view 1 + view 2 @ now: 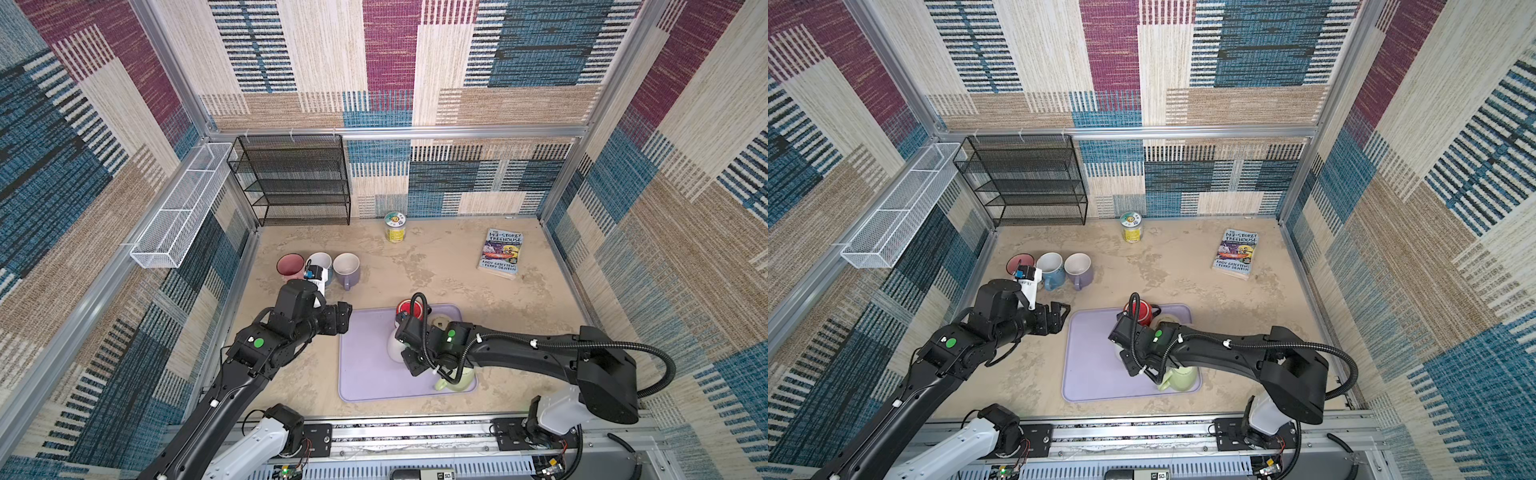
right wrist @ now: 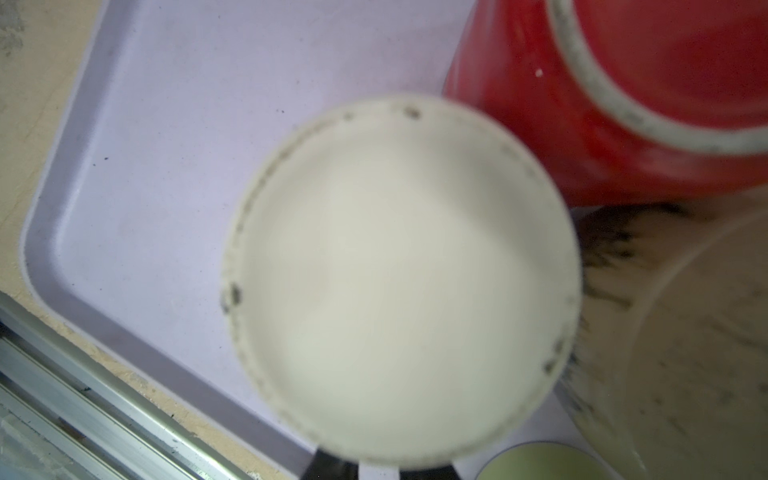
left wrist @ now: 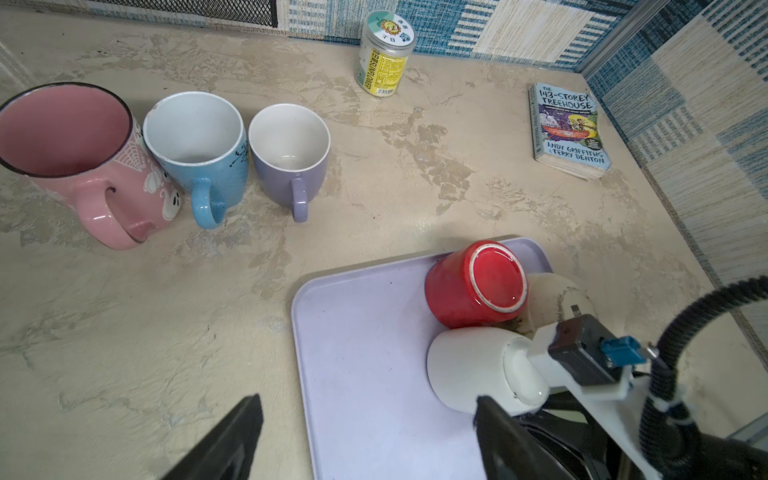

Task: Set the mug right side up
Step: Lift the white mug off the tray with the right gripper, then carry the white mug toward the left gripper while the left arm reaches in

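Right gripper (image 2: 379,471), which I read as clamped on the white mug (image 2: 399,282); only its fingertips show, under the blurred base. The mug is bottom-up over the lilac tray (image 3: 365,374), just beside an inverted red mug (image 3: 473,286). Left gripper (image 3: 365,405) hangs wide and empty by the tray's corner.

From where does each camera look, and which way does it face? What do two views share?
Both top views: high above the arms' bases, looking down at the table; both arms, the left gripper and the right gripper show.
Left wrist: on the left arm, facing across the tray toward three upright mugs; its open jaws show.
Right wrist: on the right arm, straight down onto the white mug; its jaw tips show.
Shared: both wrist views show the white mug and red mug.
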Robot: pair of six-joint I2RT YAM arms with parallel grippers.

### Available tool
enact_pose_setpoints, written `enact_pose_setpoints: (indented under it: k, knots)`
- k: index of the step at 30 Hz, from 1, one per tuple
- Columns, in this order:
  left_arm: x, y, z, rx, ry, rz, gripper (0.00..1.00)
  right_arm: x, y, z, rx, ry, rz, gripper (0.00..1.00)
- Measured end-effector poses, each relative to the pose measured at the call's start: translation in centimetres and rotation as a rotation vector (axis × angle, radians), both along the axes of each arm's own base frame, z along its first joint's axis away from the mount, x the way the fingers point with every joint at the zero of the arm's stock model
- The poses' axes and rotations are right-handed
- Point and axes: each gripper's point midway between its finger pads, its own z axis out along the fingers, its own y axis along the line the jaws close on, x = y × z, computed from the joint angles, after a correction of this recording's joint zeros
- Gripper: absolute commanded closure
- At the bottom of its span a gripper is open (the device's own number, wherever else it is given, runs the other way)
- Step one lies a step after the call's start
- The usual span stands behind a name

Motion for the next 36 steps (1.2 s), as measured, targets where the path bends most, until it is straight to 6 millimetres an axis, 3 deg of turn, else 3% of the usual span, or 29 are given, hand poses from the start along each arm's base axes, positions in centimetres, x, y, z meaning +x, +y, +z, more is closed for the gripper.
enact_pose_setpoints:
  k: [19, 30, 36]
  knots:
    - [-0.8, -0.7, 0.2, -0.064, -0.016, -0.029, 0.15, -0.2, 1.6, 5.2, 0.163, -0.058, 0.074, 1.0]
    - [-1.4, -0.9, 0.3, -0.101, -0.011, -0.036, 0.15, -1.2, 2.3, 10.9, 0.349, -0.119, 0.146, 1.0]
    - [-1.7, -1.3, 0.2, -0.128, -0.008, -0.058, 0.15, -1.9, 1.6, 13.8, 0.453, -0.166, 0.16, 1.0]
